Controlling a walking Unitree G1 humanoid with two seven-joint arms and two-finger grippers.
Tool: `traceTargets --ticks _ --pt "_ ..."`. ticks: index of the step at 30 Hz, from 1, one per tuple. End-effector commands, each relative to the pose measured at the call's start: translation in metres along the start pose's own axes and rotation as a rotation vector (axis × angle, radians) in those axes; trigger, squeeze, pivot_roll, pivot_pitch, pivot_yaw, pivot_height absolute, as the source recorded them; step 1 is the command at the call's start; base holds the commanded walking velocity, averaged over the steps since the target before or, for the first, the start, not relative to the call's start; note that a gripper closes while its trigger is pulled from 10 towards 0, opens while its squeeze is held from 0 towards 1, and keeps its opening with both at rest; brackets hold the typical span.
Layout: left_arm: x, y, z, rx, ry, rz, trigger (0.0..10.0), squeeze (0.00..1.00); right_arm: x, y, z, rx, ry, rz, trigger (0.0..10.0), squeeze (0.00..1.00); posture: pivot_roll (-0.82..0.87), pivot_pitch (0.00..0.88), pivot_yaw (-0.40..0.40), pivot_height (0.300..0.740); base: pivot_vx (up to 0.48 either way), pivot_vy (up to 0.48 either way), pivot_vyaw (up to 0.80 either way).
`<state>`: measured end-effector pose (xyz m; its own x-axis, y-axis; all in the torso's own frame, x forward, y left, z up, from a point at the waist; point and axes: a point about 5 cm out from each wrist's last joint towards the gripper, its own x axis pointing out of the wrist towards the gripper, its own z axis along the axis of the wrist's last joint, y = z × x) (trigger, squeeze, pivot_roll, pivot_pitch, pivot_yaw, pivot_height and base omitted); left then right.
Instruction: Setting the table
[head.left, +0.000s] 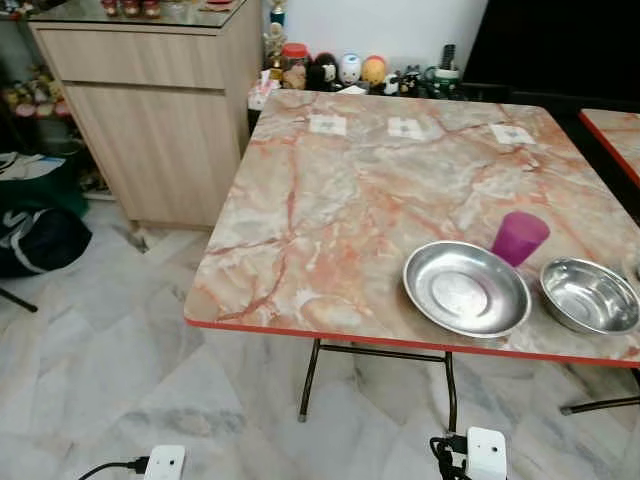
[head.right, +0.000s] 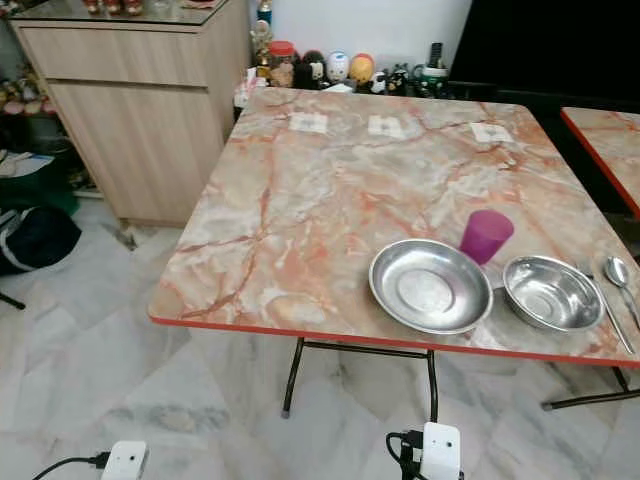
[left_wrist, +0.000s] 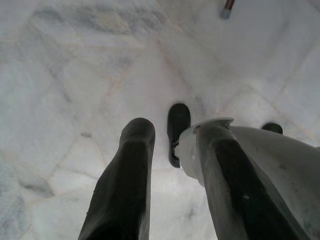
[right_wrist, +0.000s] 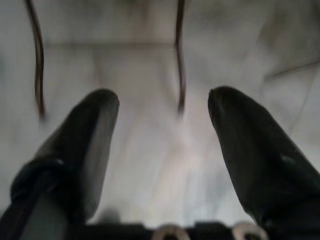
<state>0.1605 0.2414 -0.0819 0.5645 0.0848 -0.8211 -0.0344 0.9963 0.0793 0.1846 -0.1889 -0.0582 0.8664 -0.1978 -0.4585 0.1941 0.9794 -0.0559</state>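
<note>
Both arms hang low over a pale marble-tiled floor (head.left: 90, 330) in front of the desk. The left claw (left_wrist: 172, 145) points down at the tiles with its two black fingers parted and nothing between them; the robot's dark foot shows just beyond its tips. The right claw (right_wrist: 162, 107) is also spread wide and empty, aimed at the floor with the thin dark legs of the desk (right_wrist: 179, 55) ahead of it, the view blurred.

Above them stands a square desk (head.right: 300, 200) with an orange-veined marble pattern and a red edge. Near its front right edge lies a round steel plate (head.right: 430, 286), and just to the right of it a smaller steel bowl (head.right: 552, 292). A purple cup (head.right: 486, 236) stands upright just behind the gap between plate and bowl. A spoon (head.right: 618, 272) and a slim metal utensil (head.right: 608, 306) lie to the right of the bowl. Three white patches sit in a row near the desk's far edge.

To the left stands a wooden cabinet (head.left: 150, 110); small figurines (head.left: 345, 68) line the wall behind the desk.
</note>
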Motion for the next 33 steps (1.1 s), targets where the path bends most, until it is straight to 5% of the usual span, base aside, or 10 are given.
traceTargets --ticks 1,15,22,23,24,25,26,29,30,33 --pt "-0.002 0.001 -0.008 -0.011 0.022 0.004 10.0 0.0 0.005 -0.001 0.041 -0.009 -0.243 0.006 10.0 0.0 0.12 0.039 -0.136 0.74 0.0 0.0 0.0" --pt "0.0 -0.005 -0.007 -0.006 0.025 -0.006 10.0 0.0 -0.034 0.0 0.076 -0.03 -0.431 0.051 10.0 0.0 0.11 0.012 -0.148 0.74 0.0 0.0 0.0" --pt "0.0 0.001 -0.003 -0.001 0.017 -0.003 10.0 0.0 -0.005 -0.015 0.115 0.275 -0.459 -0.041 10.0 0.0 0.12 0.0 -0.142 0.74 0.0 0.0 0.0" --pt "-0.001 0.002 -0.002 -0.002 0.015 -0.002 10.0 0.0 -0.001 -0.014 0.12 0.307 -0.462 -0.035 10.0 0.32 0.12 0.0 -0.141 0.74 0.0 0.0 0.0" --pt "0.0 0.002 -0.001 -0.003 0.011 -0.001 10.0 0.0 0.007 -0.012 0.127 0.354 -0.461 -0.023 10.0 0.87 0.12 0.0 -0.14 0.74 0.0 0.0 0.0" --pt "0.0 0.002 -0.001 -0.003 0.011 -0.001 10.0 0.0 0.007 -0.012 0.127 0.354 -0.461 -0.023 10.0 0.87 0.12 0.0 -0.14 0.74 0.0 0.0 0.0" --pt "0.001 -0.002 0.001 -0.003 0.004 -0.005 10.0 0.0 0.012 -0.01 0.135 0.372 -0.468 -0.018 10.0 1.0 0.13 0.008 -0.137 0.74 0.0 0.0 0.0" --pt "0.002 -0.005 0.003 -0.005 -0.002 -0.006 10.0 0.0 0.019 -0.007 0.144 0.399 -0.467 -0.017 10.0 1.0 0.13 0.017 -0.135 0.74 0.0 0.0 0.0" --pt "0.002 -0.007 0.003 -0.005 -0.003 -0.006 10.0 0.0 0.024 -0.005 0.147 0.461 -0.439 -0.027 10.0 0.07 0.13 0.022 -0.134 0.74 0.0 0.0 0.0" --pt "0.002 -0.007 0.002 -0.009 -0.001 -0.002 10.0 0.0 0.026 -0.004 0.147 0.514 -0.417 -0.029 10.0 0.0 0.13 0.027 -0.135 0.74 0.0 0.0 0.0"
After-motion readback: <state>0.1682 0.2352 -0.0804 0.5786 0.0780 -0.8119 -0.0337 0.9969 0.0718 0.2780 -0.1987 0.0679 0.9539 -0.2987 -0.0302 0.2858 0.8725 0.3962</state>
